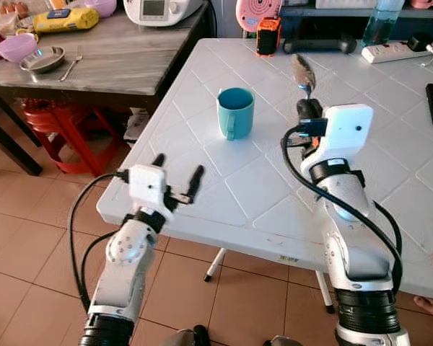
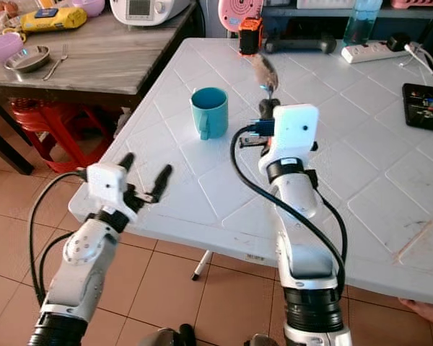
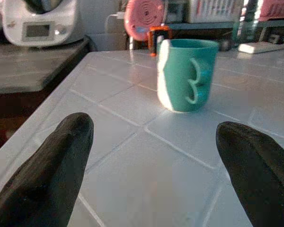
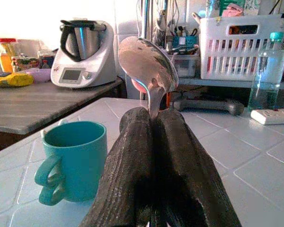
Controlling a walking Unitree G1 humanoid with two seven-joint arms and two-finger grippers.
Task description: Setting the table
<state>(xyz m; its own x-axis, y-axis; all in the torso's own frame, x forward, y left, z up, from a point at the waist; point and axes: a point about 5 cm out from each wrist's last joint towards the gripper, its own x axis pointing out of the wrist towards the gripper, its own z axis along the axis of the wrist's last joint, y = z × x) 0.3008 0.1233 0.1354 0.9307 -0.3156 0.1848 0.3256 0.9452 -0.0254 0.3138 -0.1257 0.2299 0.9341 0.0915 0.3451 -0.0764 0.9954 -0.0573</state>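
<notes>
Right wrist view: the right gripper (image 4: pixel 154 120) has its two black fingers pressed together on the handle of a metal spoon (image 4: pixel 146 64), with the bowl of the spoon standing up above the fingertips. In the left eye view this gripper is raised over the white table (image 1: pixel 224 194), just to the robot's right of the teal mug (image 1: pixel 235 112) and not touching it. The mug stands upright on the white table, well in from the near edge, with its handle toward the robot.

The left gripper (image 1: pixel 177 175) hovers at the near left corner of the white table. Its fingers (image 3: pixel 52 165) are spread wide apart and hold nothing; the mug lies ahead of them, right of centre between the two tips.

A black phone (image 2: pixel 423 106) lies flat near the right side of the white table. A white power strip (image 1: pixel 393 50) and an orange-and-black device (image 1: pixel 268 36) sit along the far edge. A wooden table (image 1: pixel 123 61) stands to the left, carrying a metal dish (image 1: pixel 43 60) and a fork (image 1: pixel 71 65).
</notes>
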